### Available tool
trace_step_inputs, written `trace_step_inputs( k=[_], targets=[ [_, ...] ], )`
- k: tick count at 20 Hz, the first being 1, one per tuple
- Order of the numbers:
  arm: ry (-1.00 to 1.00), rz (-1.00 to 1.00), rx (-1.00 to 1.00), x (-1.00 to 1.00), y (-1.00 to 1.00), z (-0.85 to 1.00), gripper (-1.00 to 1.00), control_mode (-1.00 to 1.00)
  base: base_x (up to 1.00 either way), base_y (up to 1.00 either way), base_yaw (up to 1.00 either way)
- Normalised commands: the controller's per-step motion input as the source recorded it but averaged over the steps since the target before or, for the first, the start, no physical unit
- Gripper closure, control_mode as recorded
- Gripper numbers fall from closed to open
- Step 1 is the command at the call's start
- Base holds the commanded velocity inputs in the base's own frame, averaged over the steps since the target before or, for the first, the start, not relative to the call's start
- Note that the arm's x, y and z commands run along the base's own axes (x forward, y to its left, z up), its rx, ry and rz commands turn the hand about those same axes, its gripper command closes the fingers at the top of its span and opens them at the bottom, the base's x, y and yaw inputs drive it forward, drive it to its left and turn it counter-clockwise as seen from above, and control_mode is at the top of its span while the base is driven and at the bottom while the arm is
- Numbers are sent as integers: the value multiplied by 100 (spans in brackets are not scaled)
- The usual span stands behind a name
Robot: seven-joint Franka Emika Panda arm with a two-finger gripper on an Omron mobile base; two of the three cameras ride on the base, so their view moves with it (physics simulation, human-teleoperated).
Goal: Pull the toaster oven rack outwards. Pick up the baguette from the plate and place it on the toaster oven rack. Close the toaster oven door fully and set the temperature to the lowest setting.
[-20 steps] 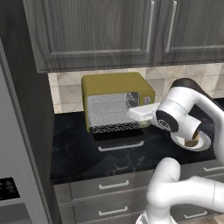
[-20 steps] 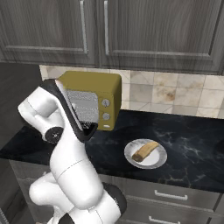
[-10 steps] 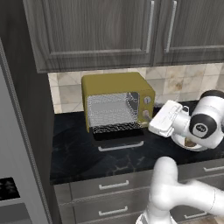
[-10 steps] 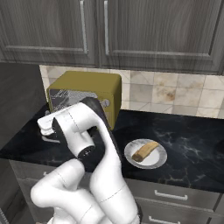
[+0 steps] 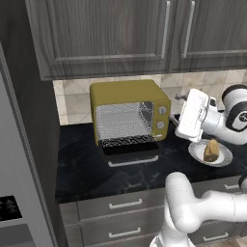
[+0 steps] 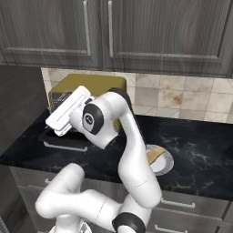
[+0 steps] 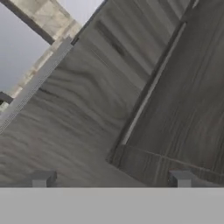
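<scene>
The yellow toaster oven (image 5: 129,116) sat on the dark counter (image 5: 96,166), under the grey wall cupboards (image 5: 111,34). The toaster oven door (image 5: 129,146) lay open and flat in front of it, with its silver bar handle (image 5: 133,162) at the front edge. The toaster oven rack (image 5: 128,140) stuck out a little over the open door. Small round knobs (image 5: 162,117) sat on the right side of the oven's front.

The plate (image 5: 211,155) sat on the counter to the right of the oven, a little apart from it. The baguette (image 5: 211,150) lay on the plate (a short brown piece of bread).

The gripper (image 7: 111,178) was up in the air in front of the oven, and it pointed at the cupboard doors. Its two fingertips (image 7: 42,178) were far apart, with nothing between them. It touched nothing. In the right base view, the white arm (image 6: 113,132) bent in front of the oven and hid part of it.
</scene>
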Motion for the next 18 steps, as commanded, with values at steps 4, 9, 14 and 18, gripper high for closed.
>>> trace_step_inputs(
  k=[4, 9, 14, 18],
  targets=[
    [-54, -2, 22, -48, -39, -27, -100, -100, 0, 0, 0],
    [-28, -11, 35, -77, -33, -21, -100, -100, 0, 0, 0],
    [-27, -10, 30, -86, -22, -29, -100, -100, 0, 0, 0],
    [-20, -8, 12, -41, -2, -21, -100, -100, 0, 0, 0]
  ],
)
